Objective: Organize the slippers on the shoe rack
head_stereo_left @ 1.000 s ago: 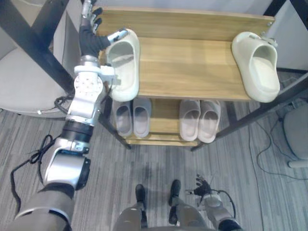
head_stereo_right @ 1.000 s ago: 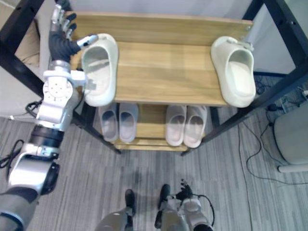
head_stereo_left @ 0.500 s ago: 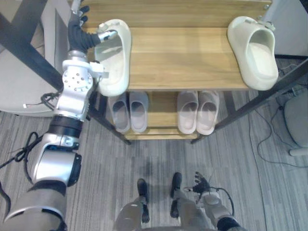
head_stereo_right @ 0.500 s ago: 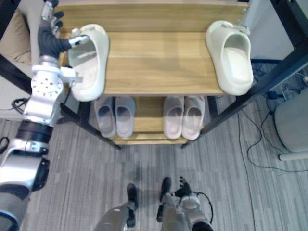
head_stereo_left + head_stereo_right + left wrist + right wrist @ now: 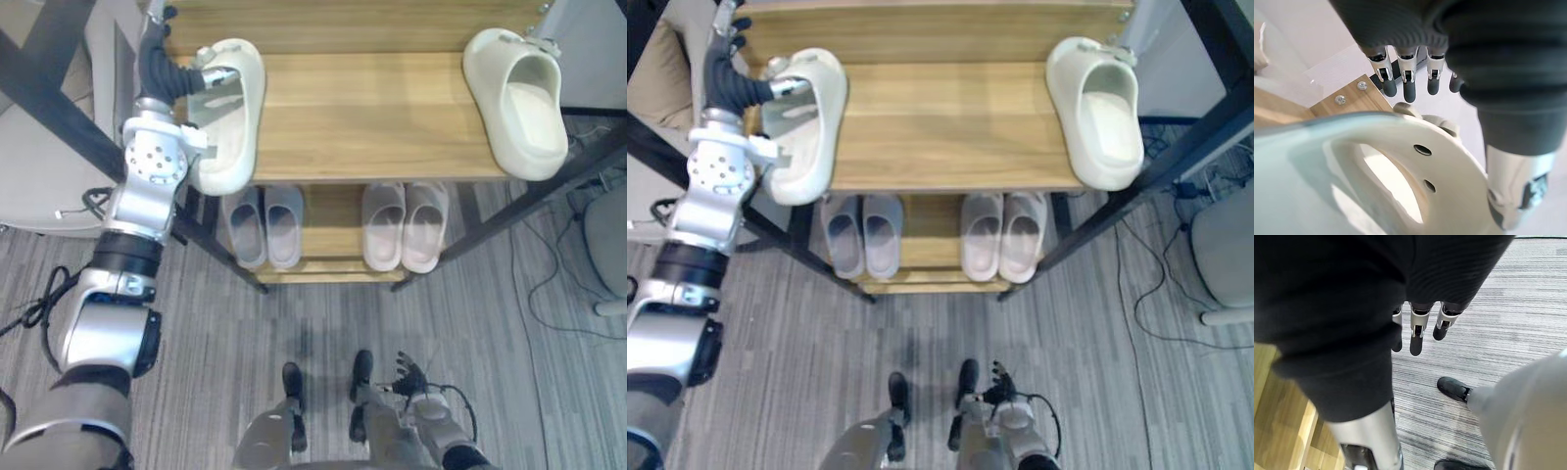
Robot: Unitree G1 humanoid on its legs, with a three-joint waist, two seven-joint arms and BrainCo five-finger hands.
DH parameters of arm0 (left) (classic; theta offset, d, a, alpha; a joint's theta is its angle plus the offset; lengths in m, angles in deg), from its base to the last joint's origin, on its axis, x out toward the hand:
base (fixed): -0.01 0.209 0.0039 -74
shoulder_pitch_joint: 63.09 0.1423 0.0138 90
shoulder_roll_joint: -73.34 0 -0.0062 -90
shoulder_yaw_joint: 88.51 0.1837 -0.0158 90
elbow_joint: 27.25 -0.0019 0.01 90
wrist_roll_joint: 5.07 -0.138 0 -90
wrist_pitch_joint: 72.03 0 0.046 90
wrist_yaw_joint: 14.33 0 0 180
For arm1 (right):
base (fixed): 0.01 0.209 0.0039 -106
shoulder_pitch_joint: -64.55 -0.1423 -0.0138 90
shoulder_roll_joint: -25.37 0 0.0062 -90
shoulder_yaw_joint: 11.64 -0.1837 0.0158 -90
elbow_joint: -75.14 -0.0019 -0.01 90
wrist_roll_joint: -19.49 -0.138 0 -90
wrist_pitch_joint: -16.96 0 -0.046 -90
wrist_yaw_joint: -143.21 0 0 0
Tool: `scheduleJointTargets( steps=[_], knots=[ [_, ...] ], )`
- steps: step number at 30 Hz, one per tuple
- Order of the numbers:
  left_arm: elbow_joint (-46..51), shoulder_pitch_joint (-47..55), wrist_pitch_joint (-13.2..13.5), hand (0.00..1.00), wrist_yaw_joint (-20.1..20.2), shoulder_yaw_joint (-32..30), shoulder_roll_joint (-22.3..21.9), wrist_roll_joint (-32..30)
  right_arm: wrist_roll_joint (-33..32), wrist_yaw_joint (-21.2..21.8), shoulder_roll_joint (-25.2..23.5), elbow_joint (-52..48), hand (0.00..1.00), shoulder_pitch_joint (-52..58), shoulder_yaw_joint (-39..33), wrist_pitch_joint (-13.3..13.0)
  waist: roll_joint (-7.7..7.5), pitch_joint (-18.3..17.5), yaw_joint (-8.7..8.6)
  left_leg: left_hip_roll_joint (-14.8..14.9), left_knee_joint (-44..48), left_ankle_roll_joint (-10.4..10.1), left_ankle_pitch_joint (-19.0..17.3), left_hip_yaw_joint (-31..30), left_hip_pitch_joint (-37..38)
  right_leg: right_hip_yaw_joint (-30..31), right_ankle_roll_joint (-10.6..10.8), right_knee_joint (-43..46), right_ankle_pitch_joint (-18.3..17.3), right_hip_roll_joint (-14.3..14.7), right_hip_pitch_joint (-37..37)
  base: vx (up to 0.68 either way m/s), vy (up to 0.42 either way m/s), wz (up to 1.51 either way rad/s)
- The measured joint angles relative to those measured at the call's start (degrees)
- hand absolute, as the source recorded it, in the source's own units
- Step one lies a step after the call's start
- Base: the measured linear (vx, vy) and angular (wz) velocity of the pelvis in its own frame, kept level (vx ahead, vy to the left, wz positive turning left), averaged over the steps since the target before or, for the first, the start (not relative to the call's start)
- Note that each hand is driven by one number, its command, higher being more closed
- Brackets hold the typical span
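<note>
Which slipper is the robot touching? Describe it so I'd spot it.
Find the wooden shoe rack's top shelf. At its left end lies a cream slipper with the left hand's thumb across its toe. Its twin sits untouched at the right end; the lower pairs are greyish.

Lower-shelf slippers (image 5: 283,231) partly hidden under top shelf (image 5: 364,119); left hand (image 5: 161,65) fingertips cut by frame edge.
</note>
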Motion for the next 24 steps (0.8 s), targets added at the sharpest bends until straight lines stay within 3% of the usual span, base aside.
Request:
scheduleJointTargets(
  steps=[9, 10, 13, 18, 24],
  knots=[
    [-1.3, -2.24, -1.4, 0.0, 0.16, 2.66, 1.52, -7.68, 0.0, 0.0, -0.02, -0.01, 0.0, 0.02, 0.63, -0.01, 0.03, 0.0, 0.06, -0.09, 0.0, 0.1, 0.08, -0.14, -0.02, -0.12, -0.03, 0.0, 0.04, -0.07, 0.02, 0.0, 0.0, 0.0],
    [-2.23, -3.0, -1.9, 1.0, 0.5, 3.82, 2.06, -9.59, 0.01, 0.0, -0.02, -0.03, 0.0, 0.0, 0.69, -0.01, 0.04, 0.0, 0.06, -0.11, 0.0, 0.11, 0.09, -0.14, -0.03, -0.11, -0.04, 0.0, 0.05, -0.09, 0.02, 0.0, 0.0, 0.0],
    [-3.57, -4.71, -2.8, 1.0, 2.38, 6.57, 3.28, -13.08, 0.03, 0.01, 0.04, -0.32, 0.0, 0.01, 0.68, 0.05, 0.2, 0.01, 0.02, -0.13, 0.0, 0.13, 0.1, -0.12, -0.03, -0.07, -0.05, 0.0, 0.09, -0.11, 0.0, 0.0, 0.0, 0.0],
    [-5.05, -6.19, -2.96, 1.0, 4.95, 10.75, 6.82, -14.34, -0.21, 2.07, 4.12, -15.19, 0.0, 2.91, 1.76, -0.36, 0.33, 0.05, -0.59, -0.09, -0.01, 0.13, 0.09, 0.26, -0.11, 0.27, -0.11, -0.01, 0.19, -0.2, -0.23, 0.0, 0.0, -0.03],
    [-5.13, -6.33, -3.21, 1.0, 4.87, 10.34, 7.83, -15.29, -0.22, 2.94, 4.02, -13.31, 0.0, 2.81, 1.89, -0.45, 0.33, 0.05, -0.91, 0.02, -0.02, 0.12, 0.1, 0.34, -0.14, 0.3, -0.14, -0.01, 0.22, -0.08, -0.33, 0.0, 0.0, 0.0]
  ],
)
